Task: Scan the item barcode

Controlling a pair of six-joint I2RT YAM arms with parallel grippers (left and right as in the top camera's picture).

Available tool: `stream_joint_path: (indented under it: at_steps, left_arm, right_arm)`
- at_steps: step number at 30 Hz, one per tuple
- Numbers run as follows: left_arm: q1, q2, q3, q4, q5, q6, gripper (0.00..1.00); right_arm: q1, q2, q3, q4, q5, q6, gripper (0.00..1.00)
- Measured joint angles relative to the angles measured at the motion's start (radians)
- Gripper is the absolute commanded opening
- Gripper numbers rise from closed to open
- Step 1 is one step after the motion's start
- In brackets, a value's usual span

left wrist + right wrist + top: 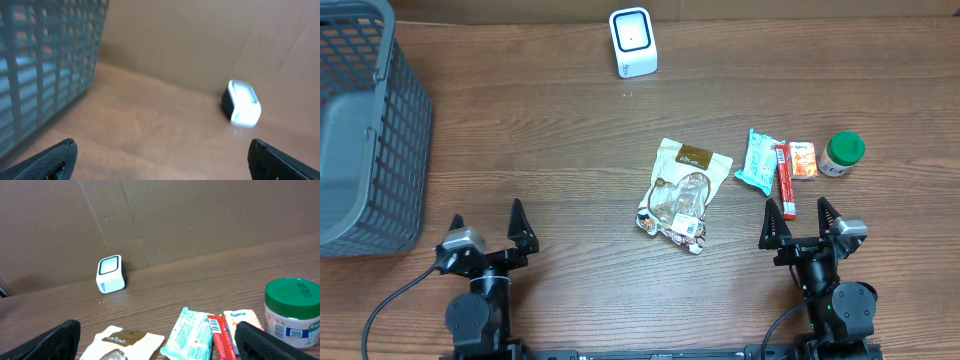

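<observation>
The white barcode scanner (632,42) stands at the table's far edge, its face to the front; it also shows as the scanner (242,102) and the scanner (110,274). A cream snack bag (682,192) with a brown label lies flat mid-table. To its right lie a teal packet (761,158), a red stick pack (785,180) and a small orange packet (803,160), with a green-lidded jar (842,153) beside them. My left gripper (487,215) is open over bare wood at the front left. My right gripper (798,207) is open just short of the red stick pack, holding nothing.
A grey mesh basket (360,130) fills the far left and stands close to the left arm, seen as the basket (45,65). A brown cardboard wall (200,215) backs the table behind the scanner.
</observation>
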Motion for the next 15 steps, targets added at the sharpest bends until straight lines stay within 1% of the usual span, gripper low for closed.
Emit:
stream_joint_path:
  at_steps: [2,7,15]
  left_arm:
    - [-0.002,0.000,-0.002,-0.044,0.008,0.047,1.00]
    - [-0.002,0.000,-0.003,-0.050,0.015,0.161,1.00]
    - [-0.002,0.000,-0.003,-0.050,0.017,0.205,1.00]
  right_arm:
    - [0.000,0.000,0.000,0.000,0.000,0.000,1.00]
    - [0.000,0.000,0.000,0.000,0.000,0.000,1.00]
    - [0.000,0.000,0.000,0.000,0.000,0.000,1.00]
